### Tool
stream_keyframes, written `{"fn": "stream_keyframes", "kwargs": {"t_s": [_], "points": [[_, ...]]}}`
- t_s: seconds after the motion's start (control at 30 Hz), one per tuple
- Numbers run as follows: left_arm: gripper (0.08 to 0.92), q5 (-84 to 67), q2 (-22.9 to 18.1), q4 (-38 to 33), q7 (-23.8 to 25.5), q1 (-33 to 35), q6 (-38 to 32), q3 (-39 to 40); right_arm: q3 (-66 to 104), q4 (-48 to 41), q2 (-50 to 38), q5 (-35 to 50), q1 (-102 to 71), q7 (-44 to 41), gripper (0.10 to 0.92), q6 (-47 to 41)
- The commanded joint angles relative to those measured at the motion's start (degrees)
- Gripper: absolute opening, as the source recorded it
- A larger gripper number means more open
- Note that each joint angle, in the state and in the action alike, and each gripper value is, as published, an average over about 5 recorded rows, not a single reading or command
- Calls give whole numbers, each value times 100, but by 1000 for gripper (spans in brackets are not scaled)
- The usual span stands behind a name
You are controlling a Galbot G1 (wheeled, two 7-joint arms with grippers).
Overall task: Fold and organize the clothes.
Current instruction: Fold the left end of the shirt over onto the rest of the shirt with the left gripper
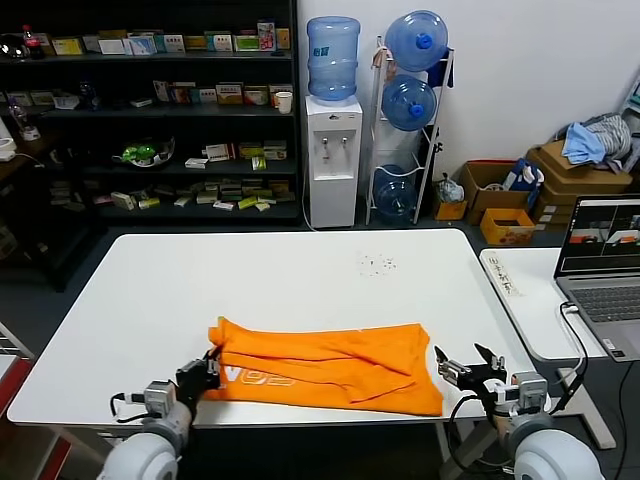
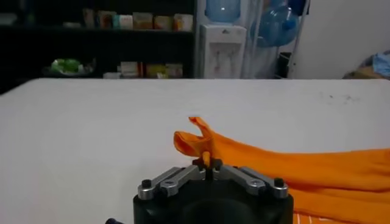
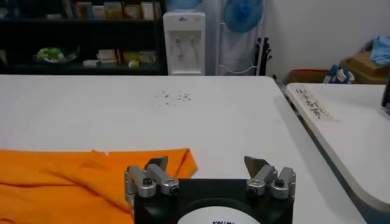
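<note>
The clothes are one bright orange T-shirt (image 1: 330, 366), lying rumpled and partly folded along the near edge of the white table (image 1: 280, 280), with white lettering showing at its left end. My left gripper (image 1: 212, 368) is at the shirt's left edge and is shut on a pinch of the orange cloth (image 2: 206, 157), which stands up in a small peak above the closed fingertips. My right gripper (image 1: 467, 362) stands open just off the shirt's right edge, nothing between its fingers; the shirt's corner (image 3: 183, 159) lies just past the finger on that side.
A second white table with a laptop (image 1: 603, 262) adjoins on the right. Behind the table are dark shelves (image 1: 150, 110), a water dispenser (image 1: 332, 150), a rack of water bottles (image 1: 410, 110) and cardboard boxes with blue-grey cloth (image 1: 590, 145). Small dark specks (image 1: 376, 264) mark the tabletop.
</note>
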Motion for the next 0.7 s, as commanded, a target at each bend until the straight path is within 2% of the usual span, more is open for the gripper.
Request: {"fn": "stream_keyframes", "kwargs": {"t_s": [0.03,0.17,0.27,0.33,0.5,0.6,0.7], "points": [[113,809,1429,789,632,510,-320,-1811,-231,-67,43,-15,269,10,823,14],[113,1140,1656,1520,821,768,-573,-2331,-287,-88,75,-44,314,0,823,31],[113,1187,1607,1541,840,915,-651,-2529,-318,-100,92,-78,323,-3,823,39],[113,1064,1516,1213,815,1042,-624,-2533,-340,-107,106,-106,329,-2,823,39],[113,-502,1230,-417,381,1153,-62,-1833,-389,-134,167,-198,338,11,823,28],[113,-1840,963,-1226,-198,798,442,-1161,-405,-182,225,-284,320,16,823,29],[113,-2928,621,-1608,-730,255,793,-560,-401,-249,292,-356,295,17,823,37]]}}
